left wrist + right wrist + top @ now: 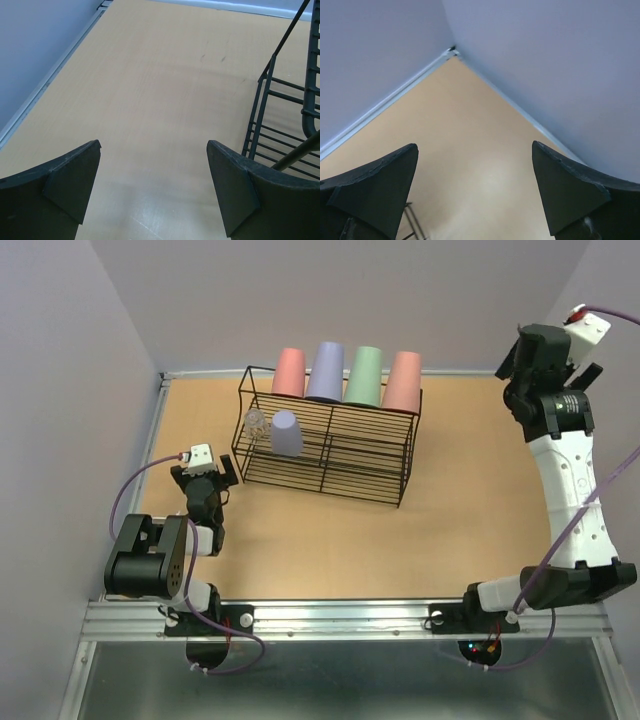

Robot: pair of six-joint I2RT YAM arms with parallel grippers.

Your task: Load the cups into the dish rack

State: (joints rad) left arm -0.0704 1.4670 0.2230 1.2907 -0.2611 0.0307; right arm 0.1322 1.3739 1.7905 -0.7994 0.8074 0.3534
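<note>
Nearest first: the left pincer (207, 472) is hovering low over the near-left part of the surface (300, 540), jaws spread wide and gripping nothing. In its wrist view the left pincer (154, 145) is framing bare wood, with the dish rack (265, 85) edging in at right.

The dish rack (325, 455) is lying just far-right of that pincer, its long side running left to right. The left arm is clearly the nearer one.

In the rack's near-left part, a lavender cup (286, 432) and the small clear cup (256, 421) are standing side by side.

Along the far side, four cups are standing in a row:
- pink cup (289, 372)
- taller lavender cup (326, 370)
- green cup (365, 375)
- second pink cup (404, 380)

All are standing upright, apparently mouth-down.

Farthest off, the right pincer (548, 355) is hanging high at the far-right corner, well apart from the rack. It is open too and carrying nothing. The right pincer (475, 145) is looking at walls, corner and wooden surface.

Judgement: all six cups are sitting in the rack, so loading is looking complete.
</note>
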